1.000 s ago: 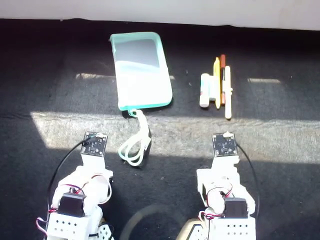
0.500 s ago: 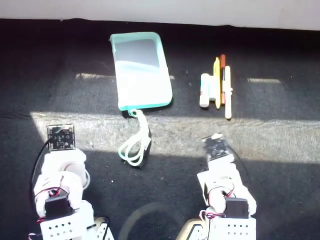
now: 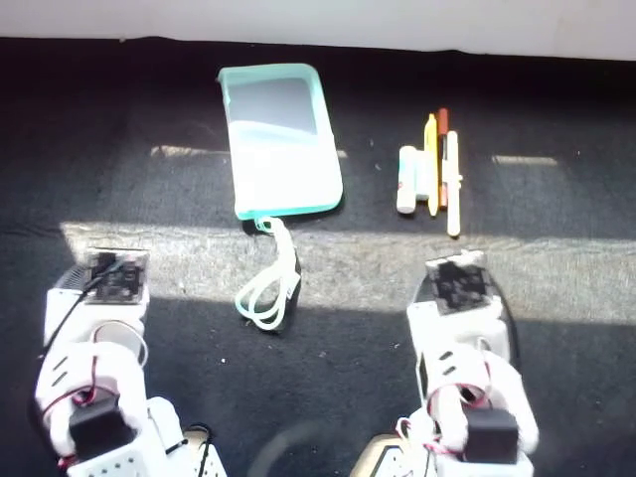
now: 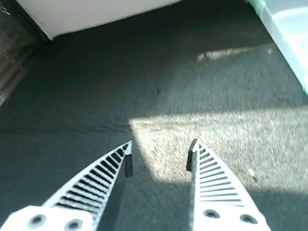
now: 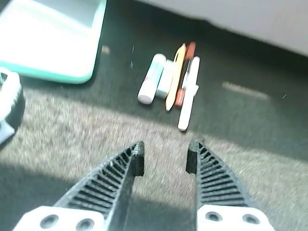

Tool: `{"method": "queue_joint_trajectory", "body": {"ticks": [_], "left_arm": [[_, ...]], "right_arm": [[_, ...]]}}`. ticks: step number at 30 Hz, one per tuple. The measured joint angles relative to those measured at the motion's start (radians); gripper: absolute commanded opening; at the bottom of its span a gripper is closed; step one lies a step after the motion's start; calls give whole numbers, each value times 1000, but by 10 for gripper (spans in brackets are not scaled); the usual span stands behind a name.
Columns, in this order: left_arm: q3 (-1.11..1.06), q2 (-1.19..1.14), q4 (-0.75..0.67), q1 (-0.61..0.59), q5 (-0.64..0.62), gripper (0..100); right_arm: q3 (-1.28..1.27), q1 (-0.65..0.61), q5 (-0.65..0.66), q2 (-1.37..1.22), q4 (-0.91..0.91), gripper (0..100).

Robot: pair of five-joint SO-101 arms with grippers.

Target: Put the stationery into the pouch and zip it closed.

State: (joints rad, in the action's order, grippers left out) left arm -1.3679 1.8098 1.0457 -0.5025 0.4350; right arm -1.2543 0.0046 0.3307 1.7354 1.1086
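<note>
High view: none of the task is done yet, by the look of it. The pouch [image 3: 283, 139] lies flat on the counter [image 3: 556, 278] at the far side, teal-edged, with its white strap [image 3: 270, 283] trailing from the near end toward the arms. You cannot tell from here whether its zip is open or closed. The stationery [image 3: 429, 174] sits well apart from the pouch, off to the right, in a tight row: a stubby white tube [image 3: 406, 179], a small white block, a yellow pen [image 3: 431, 164], a red pen [image 3: 443, 149] and a white pen [image 3: 453, 184], all side by side and touching or nearly so. Your left arm [image 3: 94, 368] sits at the near left of the counter and your right arm [image 3: 467, 368] at the near right, neither touching anything. In the left wrist view the left pincer [image 4: 160, 156] is spread with nothing between its fingers, over bare counter, and a corner of the pouch shows off to one side. In the right wrist view the right pincer [image 5: 165, 159] is likewise spread and empty, pointed at the row of stationery ahead of it, near but short of it. Left for you, as a judgement: every item still has to be picked up and put inside, and the zip then drawn closed. The right arm looks better placed for the first pick.
</note>
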Motion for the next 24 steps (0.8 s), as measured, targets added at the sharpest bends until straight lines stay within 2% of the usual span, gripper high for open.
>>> {"method": "queue_joint_trajectory", "body": {"ticks": [5, 9, 13, 16, 20, 24], "left_arm": [[196, 3, 123, 18, -51, 207], [334, -101, 187, 60, -58, 207], [519, -339, 201, 66, -103, 207], [674, -575, 256, 69, -141, 207], [838, -888, 361, 94, -219, 207], [907, -1083, 416, 100, -273, 207]], "right_arm": [[333, 0, -40, -259, 91, 166], [618, -6, -184, -565, 199, 166], [830, -100, -298, -830, 313, 166], [896, -190, -341, -973, 325, 166], [911, -310, -393, -1131, 249, 166], [925, -405, -459, -1318, 149, 166]]}}
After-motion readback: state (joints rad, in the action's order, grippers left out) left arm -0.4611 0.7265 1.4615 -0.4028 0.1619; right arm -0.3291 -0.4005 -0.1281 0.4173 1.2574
